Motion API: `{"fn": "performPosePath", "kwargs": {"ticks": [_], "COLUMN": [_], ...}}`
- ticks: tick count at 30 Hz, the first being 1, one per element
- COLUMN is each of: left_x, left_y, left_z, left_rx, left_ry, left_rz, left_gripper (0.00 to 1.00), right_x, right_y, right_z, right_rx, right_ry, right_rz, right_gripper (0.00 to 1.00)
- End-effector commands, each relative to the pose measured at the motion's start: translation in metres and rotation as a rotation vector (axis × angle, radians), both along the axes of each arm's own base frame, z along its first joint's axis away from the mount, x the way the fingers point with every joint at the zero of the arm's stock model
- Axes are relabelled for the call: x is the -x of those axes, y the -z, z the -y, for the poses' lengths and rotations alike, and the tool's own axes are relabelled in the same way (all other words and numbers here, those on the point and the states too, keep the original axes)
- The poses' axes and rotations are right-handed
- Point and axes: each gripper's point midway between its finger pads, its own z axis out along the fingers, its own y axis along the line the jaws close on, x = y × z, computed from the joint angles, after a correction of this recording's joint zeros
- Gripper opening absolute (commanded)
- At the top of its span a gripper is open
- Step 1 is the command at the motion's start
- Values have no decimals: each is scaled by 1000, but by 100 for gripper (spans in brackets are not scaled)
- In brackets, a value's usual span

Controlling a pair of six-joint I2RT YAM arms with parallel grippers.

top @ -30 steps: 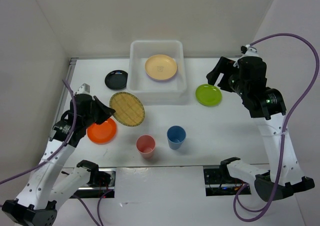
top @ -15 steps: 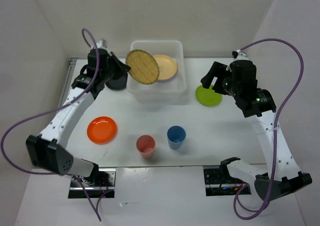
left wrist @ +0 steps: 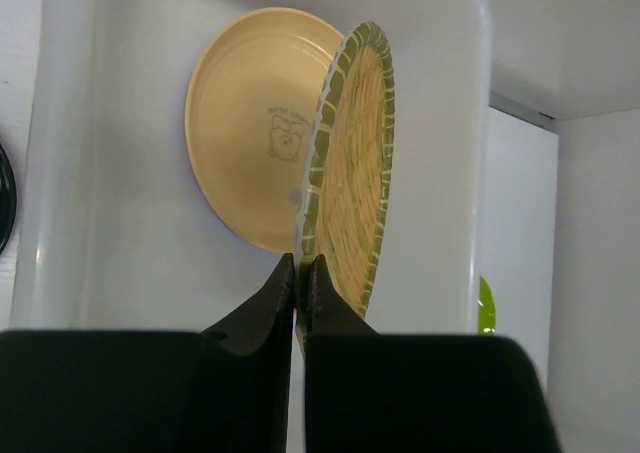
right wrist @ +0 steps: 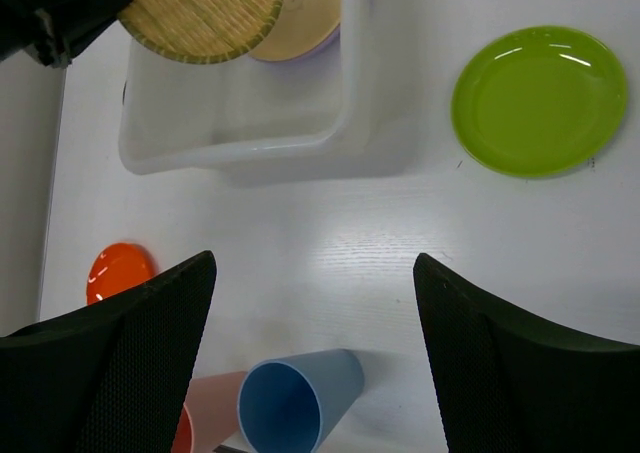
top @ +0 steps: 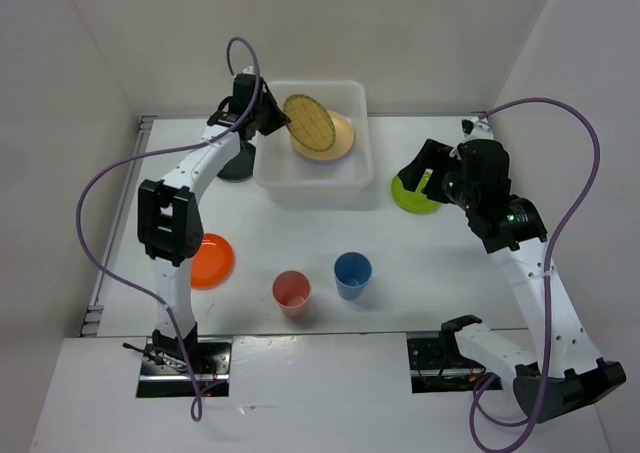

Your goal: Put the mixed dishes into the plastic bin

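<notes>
Lattice plate (left wrist: 350,173) held on edge over the plastic bin (top: 310,185); right side unloaded.

Left fingers (left wrist: 288,283) were pinched closed on the lattice plate's lower rim, the plate tilted nearly upright above the bin's interior, toward its left wall. A tan plate (left wrist: 245,123) lay flat inside the bin behind it; a lavender edge seemed to show under the tan one, though the view was too poor to be sure. Right fingers (right wrist: 470,353) hung spread wide, gripping nothing, off the bin's right side. Lime green plate (right wrist: 538,100) sat on the worktop (top: 450,263) just right of the bin. Black plate (top: 232,165) lay just left of the bin, partly under the left arm. Orange plate (top: 210,261) lay well in front of the bin to the left; pink cup (top: 291,291) and blue cup (top: 352,273) stood side by side in front of the bin, apart from it.
</notes>
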Motion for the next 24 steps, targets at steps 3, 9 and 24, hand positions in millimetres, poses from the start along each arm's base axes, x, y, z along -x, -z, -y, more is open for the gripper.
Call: {"fn": "performPosePath", "kwargs": {"ticks": [3, 9, 24], "left_x": [-41, -61, -83], "left_y": [-14, 30, 67], "left_z": [15, 29, 33], "left_rx": [8, -8, -27], "left_ry": [24, 42, 23], "left_rz": [78, 5, -80], "left_gripper": [0, 0, 45], "right_x": [-3, -3, -35], "right_y": [-4, 10, 97], "right_z": [5, 10, 26], "right_rx": [-6, 5, -97], "right_ry": [16, 49, 234], "right_rz": [39, 6, -174], "right_gripper": [84, 84, 84]}}
